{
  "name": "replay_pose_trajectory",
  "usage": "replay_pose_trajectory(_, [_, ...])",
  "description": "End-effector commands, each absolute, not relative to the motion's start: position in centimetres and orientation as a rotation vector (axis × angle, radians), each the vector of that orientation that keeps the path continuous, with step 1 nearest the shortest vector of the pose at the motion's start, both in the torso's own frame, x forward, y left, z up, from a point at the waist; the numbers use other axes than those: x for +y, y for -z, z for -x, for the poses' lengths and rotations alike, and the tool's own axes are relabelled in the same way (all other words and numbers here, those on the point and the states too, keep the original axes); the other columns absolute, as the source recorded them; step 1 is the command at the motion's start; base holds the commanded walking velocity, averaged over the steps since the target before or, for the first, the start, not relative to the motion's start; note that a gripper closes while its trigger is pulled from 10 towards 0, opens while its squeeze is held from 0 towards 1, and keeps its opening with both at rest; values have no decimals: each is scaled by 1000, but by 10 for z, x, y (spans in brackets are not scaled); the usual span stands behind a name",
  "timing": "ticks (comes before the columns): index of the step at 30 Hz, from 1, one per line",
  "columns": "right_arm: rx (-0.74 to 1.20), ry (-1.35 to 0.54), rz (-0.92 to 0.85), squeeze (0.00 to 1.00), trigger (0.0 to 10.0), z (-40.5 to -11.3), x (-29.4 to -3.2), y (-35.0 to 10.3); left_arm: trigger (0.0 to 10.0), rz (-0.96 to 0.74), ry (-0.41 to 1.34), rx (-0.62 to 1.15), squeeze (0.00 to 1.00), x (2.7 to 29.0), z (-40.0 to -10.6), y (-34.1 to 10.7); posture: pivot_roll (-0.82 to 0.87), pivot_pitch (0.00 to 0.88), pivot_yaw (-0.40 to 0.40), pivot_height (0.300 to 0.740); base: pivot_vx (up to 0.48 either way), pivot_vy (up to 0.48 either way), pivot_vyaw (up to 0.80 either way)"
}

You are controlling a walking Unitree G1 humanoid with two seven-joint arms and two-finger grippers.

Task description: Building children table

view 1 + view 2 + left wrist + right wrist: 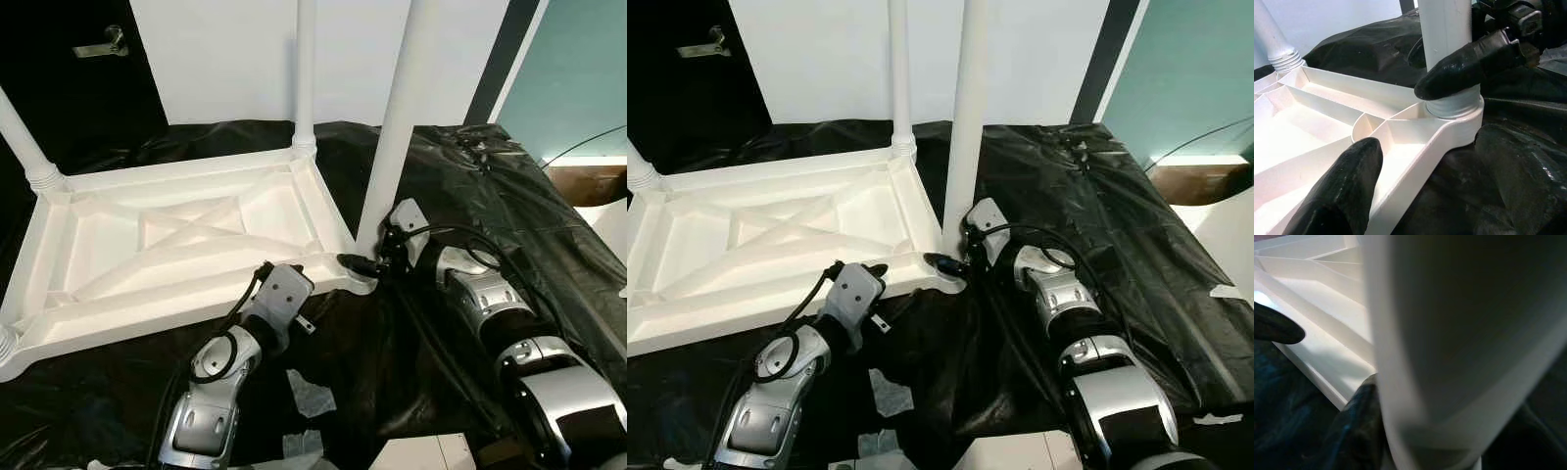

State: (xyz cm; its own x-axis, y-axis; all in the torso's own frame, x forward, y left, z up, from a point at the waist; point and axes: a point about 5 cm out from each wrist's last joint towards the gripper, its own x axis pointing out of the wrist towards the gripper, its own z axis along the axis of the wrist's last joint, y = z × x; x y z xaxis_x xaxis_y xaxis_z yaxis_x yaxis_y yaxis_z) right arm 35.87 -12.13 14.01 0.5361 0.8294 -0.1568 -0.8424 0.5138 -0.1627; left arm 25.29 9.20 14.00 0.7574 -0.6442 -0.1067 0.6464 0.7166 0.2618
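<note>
No readable text anywhere.

The white plastic tabletop (186, 250), its white legs (400, 117), the black plastic sheet (490, 196) beneath them and the silver arm housings carry no lettering, label, brand mark or number that can be made out; the scraps of paper (312, 395) on the sheet are blank.

White table frame (176, 245), white legs (397, 127), black plastic sheet (509, 206), black-fingered right end effector (364, 262)
</note>
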Motion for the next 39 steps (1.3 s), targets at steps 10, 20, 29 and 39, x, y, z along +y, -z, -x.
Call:
replay_pose_trajectory(10, [90,-964,172,0,10000,-358,-122,-131,10000,-279,622,17,0,93,-251,-134,180,0,-66,740,0,0,0])
replay_pose_trajectory(20, [90,-706,102,0,10000,-355,-122,-119,10000,-271,636,30,0,91,-247,-131,160,0,-59,740,0,0,0])
replay_pose_trajectory(29, [121,-276,-6,0,10000,-338,-113,-99,10000,-266,655,35,0,88,-244,-130,156,4,-57,740,0,0,0])
replay_pose_trajectory(39, [104,-280,-71,0,10000,-325,-92,-104,10000,-269,654,36,0,89,-244,-130,158,5,-53,740,0,0,0])
